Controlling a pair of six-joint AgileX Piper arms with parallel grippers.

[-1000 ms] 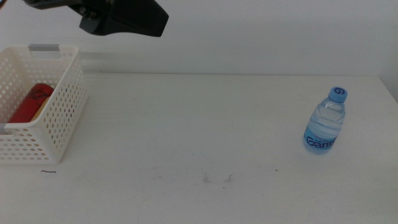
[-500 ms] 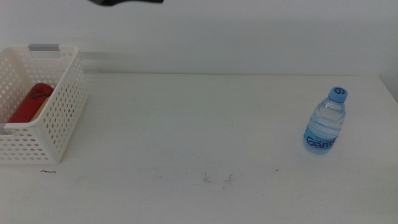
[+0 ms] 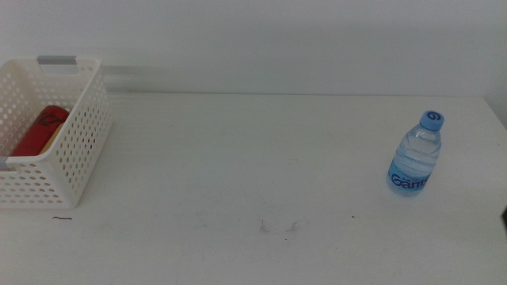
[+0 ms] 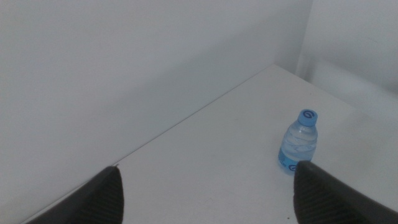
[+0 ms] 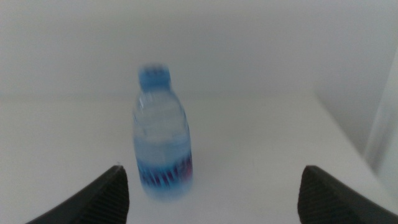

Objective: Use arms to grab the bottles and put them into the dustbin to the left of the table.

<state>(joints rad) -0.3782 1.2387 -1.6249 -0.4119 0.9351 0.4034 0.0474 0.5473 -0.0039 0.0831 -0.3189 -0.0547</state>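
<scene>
Water bottle [image 3: 415,153] upright on white table [image 3: 238,158] w/ plain wall behind; both grippers [image 4: 205,193] [image 5: 211,193] spread wide, empty.

White tabletop [image 3: 253,174]: flat and plain, with small dark scuff marks [image 3: 277,227] near the front centre and a short dark line [image 3: 62,218] at the front left. A white perforated basket [image 3: 75,150] stands at the left edge. A small clear water bottle [image 3: 415,155], blue cap and blue label, stands upright near the right edge, well apart from the basket.
</scene>
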